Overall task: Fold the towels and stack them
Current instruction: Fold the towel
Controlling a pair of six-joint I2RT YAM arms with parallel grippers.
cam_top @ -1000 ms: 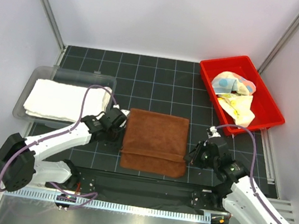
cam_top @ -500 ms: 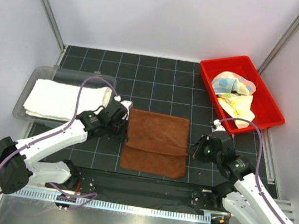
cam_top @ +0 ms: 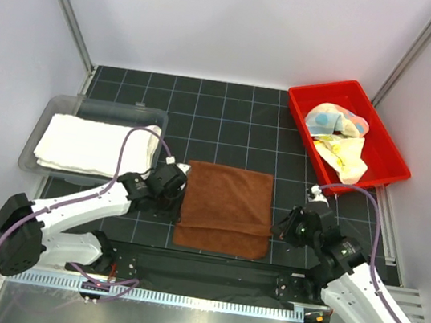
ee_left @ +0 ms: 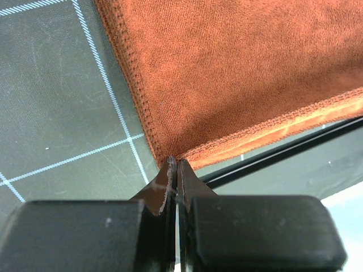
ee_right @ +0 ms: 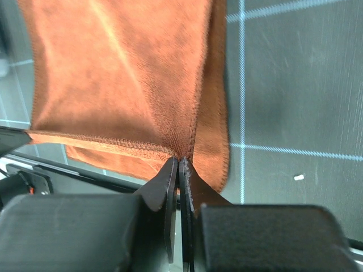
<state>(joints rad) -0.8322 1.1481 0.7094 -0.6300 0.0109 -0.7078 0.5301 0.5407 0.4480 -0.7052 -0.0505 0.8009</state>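
Brown towel (cam_top: 224,209) lies mid-worktop (cam_top: 229,123) between the two arms, roughly square to the grid. It is doubled over, with a strip of the lower layer showing along its near edge. Left claw (cam_top: 178,203) sits at the towel's left edge. On its wrist camera I see the jaws pressed together with a hemmed corner of the towel nipped right at the tips. Right claw (cam_top: 278,229) is at the towel's right edge. Its wrist camera shows the jaws all but closed on the corner of the upper layer, with the lower layer lying flat on the mat beneath. So both claws have hold of the same towel, one on each side, low over the worktop. White towel (cam_top: 92,145) lies folded in the clear tray (cam_top: 102,104) at the far left, well apart from the brown one. Red bin (cam_top: 304,114) stands at the far right corner with the pastel towel (cam_top: 331,118) and yellow towel (cam_top: 338,155) bunched inside. The yellow towel's near end lies inside the bin's near rim. I can't make out the print on the yellow one from here.
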